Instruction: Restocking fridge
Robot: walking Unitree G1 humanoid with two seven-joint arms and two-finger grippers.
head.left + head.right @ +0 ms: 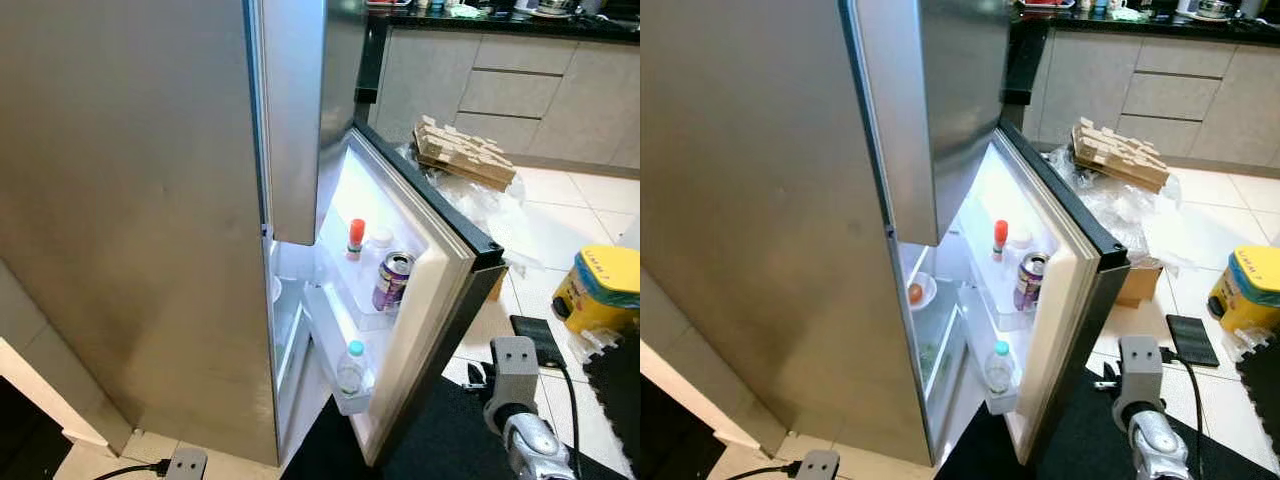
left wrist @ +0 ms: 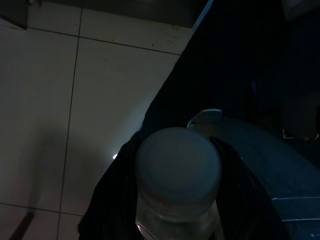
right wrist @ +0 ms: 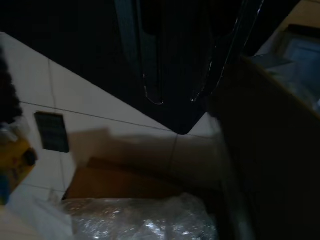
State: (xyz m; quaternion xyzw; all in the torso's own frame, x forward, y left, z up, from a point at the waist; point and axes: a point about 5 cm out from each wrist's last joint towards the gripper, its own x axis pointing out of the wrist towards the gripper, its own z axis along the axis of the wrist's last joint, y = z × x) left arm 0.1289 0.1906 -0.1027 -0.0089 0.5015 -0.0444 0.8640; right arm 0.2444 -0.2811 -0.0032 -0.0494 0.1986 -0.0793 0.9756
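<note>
The steel fridge (image 1: 140, 200) stands at my left with its lower door (image 1: 440, 270) swung open. The door's upper shelf carries a purple can (image 1: 392, 281), a red-capped bottle (image 1: 356, 238) and a white-lidded jar (image 1: 380, 240). A teal-capped water bottle (image 1: 351, 367) stands in the lower shelf. Inside the fridge, a bowl (image 1: 917, 292) holds something orange. My left gripper (image 2: 177, 200) hangs low over the floor tiles, shut on a clear bottle with a pale cap (image 2: 177, 167). My right gripper (image 3: 175, 100) is open and empty, down by the cardboard box; its silver arm (image 1: 520, 405) hangs at the lower right.
A cardboard box (image 1: 1135, 282) behind the door holds crumpled plastic wrap (image 1: 480, 200) and a stack of wooden blocks (image 1: 462, 152). A yellow tub (image 1: 603, 288) and a black flat device (image 1: 537, 340) lie on the tiles at right. A black mat (image 1: 440, 440) lies underfoot. The top of my left gripper shows at the fridge's foot.
</note>
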